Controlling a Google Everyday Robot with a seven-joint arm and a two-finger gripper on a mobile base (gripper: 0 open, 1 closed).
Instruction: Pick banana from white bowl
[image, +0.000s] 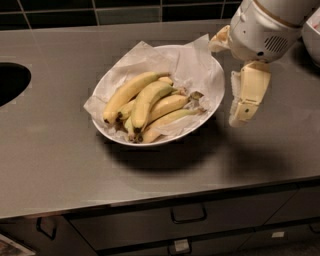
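Just beside the hand (241, 111) sat the white bowl (165, 142) holding the banana (147, 100). The hand was fully open.

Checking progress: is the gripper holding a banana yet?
No, the gripper hangs beside the white bowl; the banana lies inside it.

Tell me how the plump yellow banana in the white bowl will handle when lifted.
The banana is yellow and probably stiff. It lies on other bananas, so they may shift. Its smooth curve might slip. The gripper hovers right of the white bowl.
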